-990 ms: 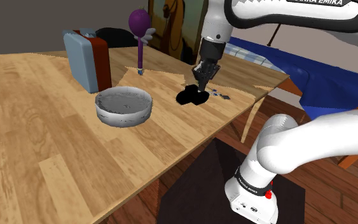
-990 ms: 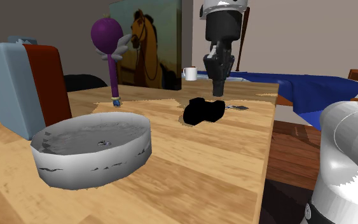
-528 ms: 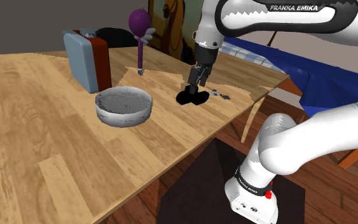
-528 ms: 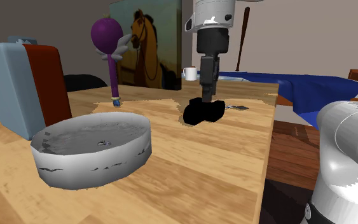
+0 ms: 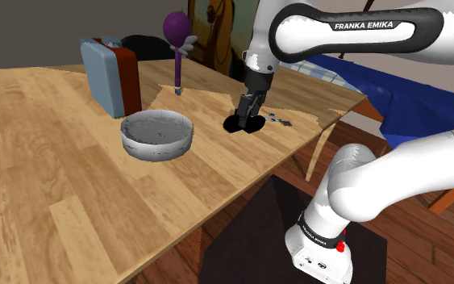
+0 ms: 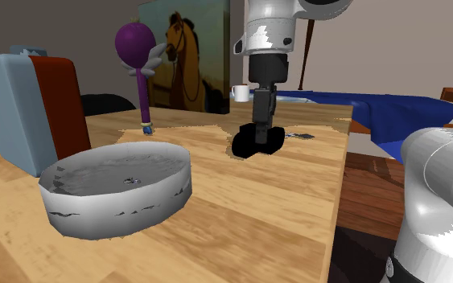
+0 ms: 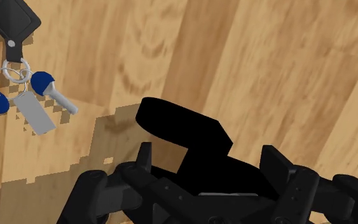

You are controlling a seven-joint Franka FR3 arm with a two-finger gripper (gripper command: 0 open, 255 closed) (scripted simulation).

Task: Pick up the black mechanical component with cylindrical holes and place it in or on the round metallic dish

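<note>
Nearest, the dish is seen empty on the counter — nothing has been placed in it. Farther back, the component is set on the counter, straddled by the gripper, whose fingers are spread and not clamped — grasp, lift and carry are judged outstanding.

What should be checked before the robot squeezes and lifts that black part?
1. Gripper low, right at the black component: ok.
2. Fingers open, one on each side of the component: ok.
3. Component clasped firmly enough to lift: not ok, not yet gripped.
4. Keys lying apart from the component, outside the fingers: ok.
5. Round dish upright on the table, nothing in it: ok.
6. Component centred between the fingers: cannot tell.
</note>
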